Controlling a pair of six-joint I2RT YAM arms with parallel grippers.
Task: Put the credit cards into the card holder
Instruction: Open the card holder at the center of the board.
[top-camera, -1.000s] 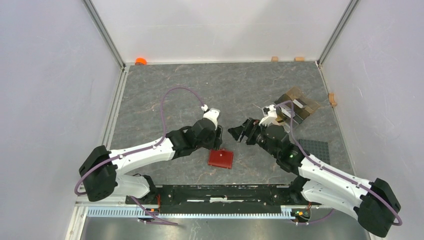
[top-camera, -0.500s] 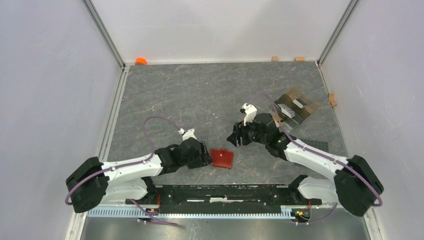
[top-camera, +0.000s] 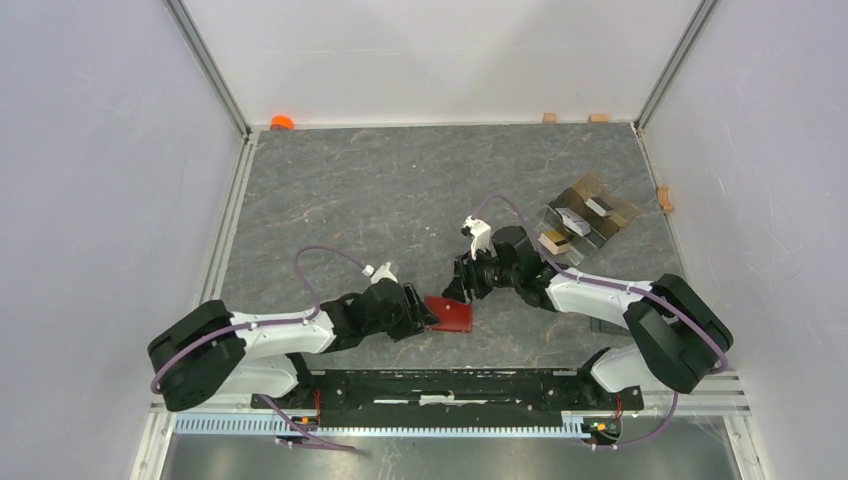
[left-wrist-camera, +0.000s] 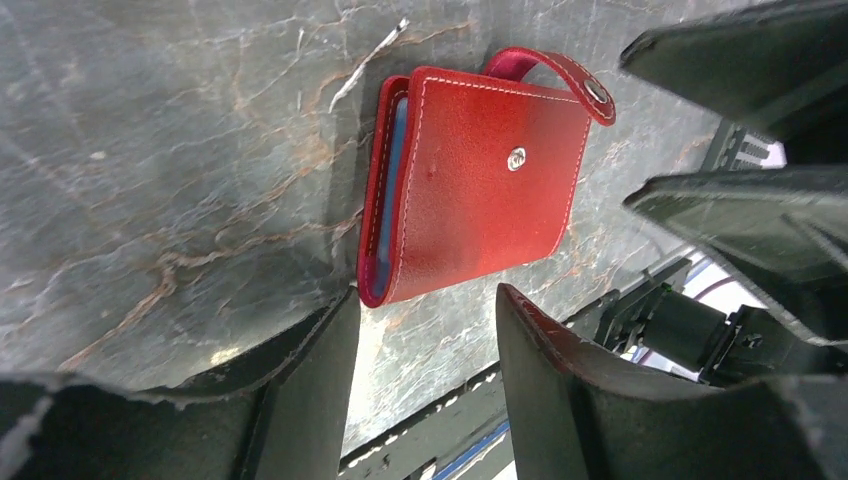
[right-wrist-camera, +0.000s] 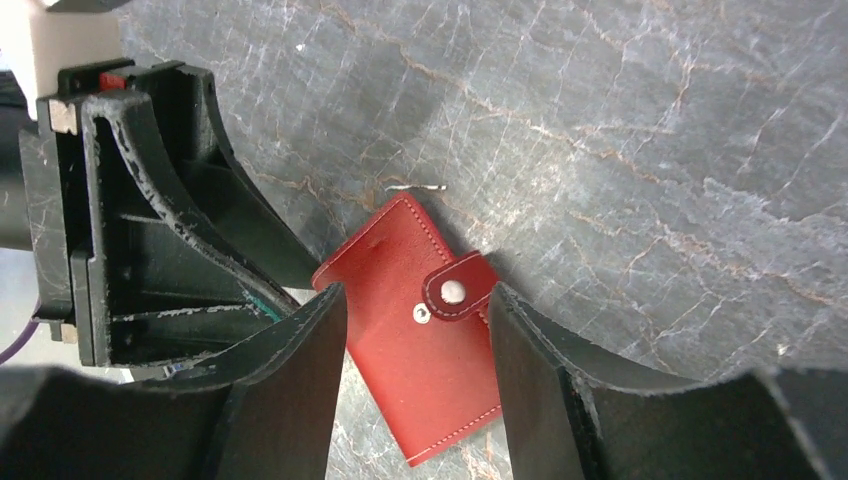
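Observation:
A red leather card holder (top-camera: 452, 314) lies folded on the grey table, its snap strap (left-wrist-camera: 560, 70) unfastened. The edge of a light blue credit card (left-wrist-camera: 394, 190) shows inside its fold; no other credit cards are in view. My left gripper (left-wrist-camera: 425, 330) is open, low at the holder's left end, one fingertip (left-wrist-camera: 335, 320) close to its corner. My right gripper (right-wrist-camera: 415, 310) hangs over the holder (right-wrist-camera: 420, 390), open, with a finger on either side of it by the strap (right-wrist-camera: 458, 287). The two grippers face each other across the holder.
A clear tray (top-camera: 600, 232) with tan and white blocks sits at the right, behind the right arm. An orange object (top-camera: 282, 122) lies at the back left corner. Small wooden blocks (top-camera: 549, 117) line the back edge. The arms' base rail (top-camera: 450, 385) runs along the near edge.
The right arm has swung left and down over the holder, its jaws narrowing. The left gripper drew back, then settled at the holder's left end. The holder has shifted slightly right.

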